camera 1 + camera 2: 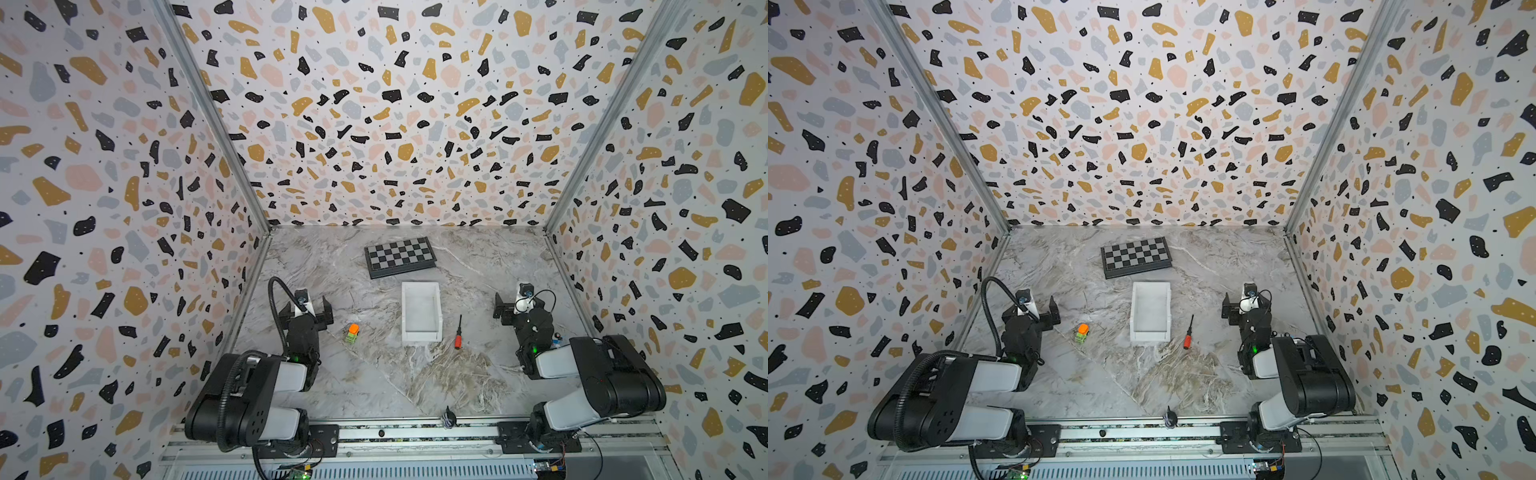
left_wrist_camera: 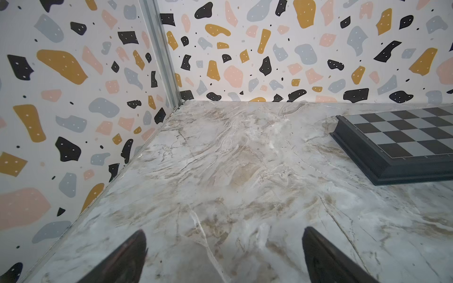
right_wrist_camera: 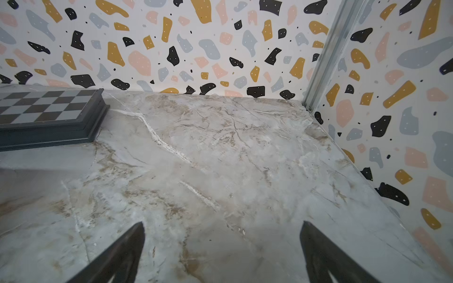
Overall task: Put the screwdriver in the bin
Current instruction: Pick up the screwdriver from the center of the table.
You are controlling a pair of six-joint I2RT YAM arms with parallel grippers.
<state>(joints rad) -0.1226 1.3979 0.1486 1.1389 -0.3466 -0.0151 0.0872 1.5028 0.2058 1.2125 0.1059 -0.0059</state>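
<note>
Screwdriver on the marble tabletop beside an empty bin, both end effectors spread and holding nothing.

In both top views the screwdriver [image 1: 459, 334] lies flat on the tabletop [image 1: 374, 382], just beside the white bin [image 1: 421, 311] on the right arm's side, red-orange handle toward the arm bases, black shaft pointing to the back wall; the bin holds nothing. An orange-and-green toy car [image 1: 352, 333] sits on the bin's other side, and a chessboard [image 1: 400, 256] lies behind the bin. The wrist views show none of the screwdriver, bin or car: only bare marble, the patterned walls, and a corner of the chessboard [image 2: 402, 144]. The left end effector [image 2: 224, 254] and right end effector [image 3: 221, 252] each show fingers set wide apart over bare tabletop.
</note>
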